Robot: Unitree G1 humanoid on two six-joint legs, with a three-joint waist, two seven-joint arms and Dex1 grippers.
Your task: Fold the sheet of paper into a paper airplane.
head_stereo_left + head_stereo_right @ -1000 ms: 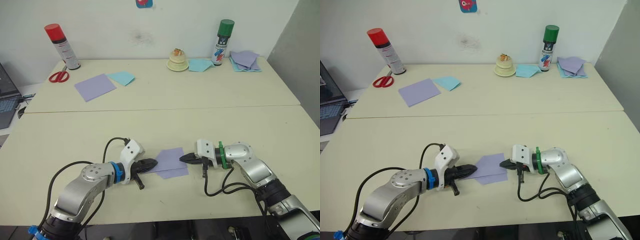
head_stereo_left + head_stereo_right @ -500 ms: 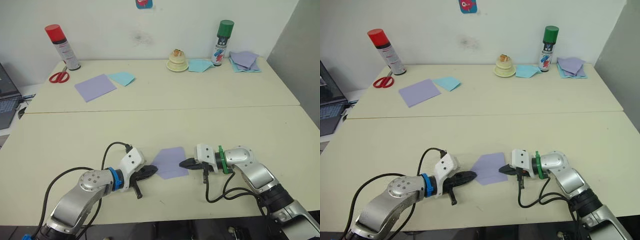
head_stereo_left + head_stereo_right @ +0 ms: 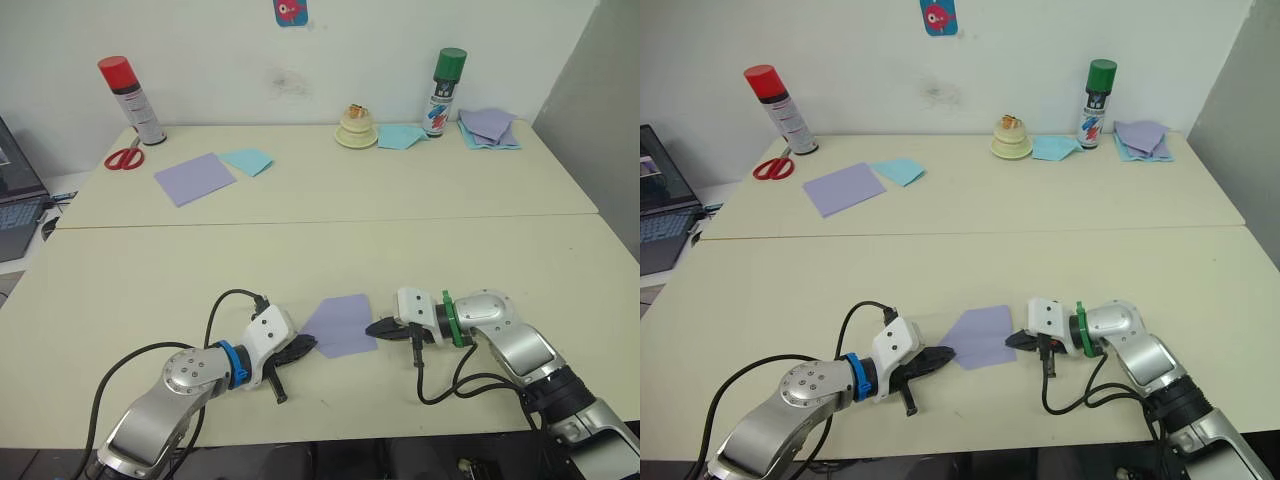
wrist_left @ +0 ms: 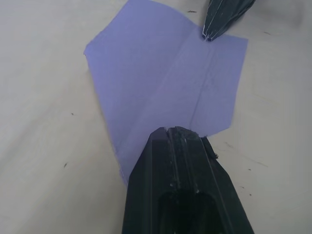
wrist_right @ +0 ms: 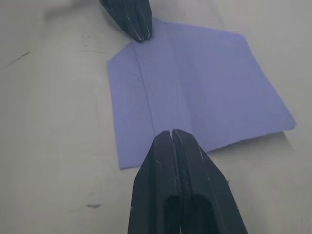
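Observation:
The sheet of paper (image 3: 340, 325) is lavender and lies flat on the near table between my two grippers. It is folded to a blunt point on its left side, with crease lines running across it (image 4: 195, 83). My left gripper (image 3: 305, 346) is shut, its tip resting at the sheet's left corner (image 4: 176, 134). My right gripper (image 3: 372, 328) is shut too, its tip at the middle of the sheet's right edge (image 5: 173, 135). Neither gripper holds the paper. The paper airplane being made is this sheet.
On the far table stand a red-capped spray can (image 3: 131, 98), red scissors (image 3: 122, 158), a smooth lavender square (image 3: 194, 177) and a pale blue sheet (image 3: 246, 159). Further right are a cream object (image 3: 356, 128), a green-capped can (image 3: 446, 90) and stacked sheets (image 3: 488, 125). A laptop (image 3: 15, 200) sits far left.
My left gripper has drawn back off the sheet to its left corner. The sheet's lifted flap now lies flat. The right gripper has stayed at the right edge.

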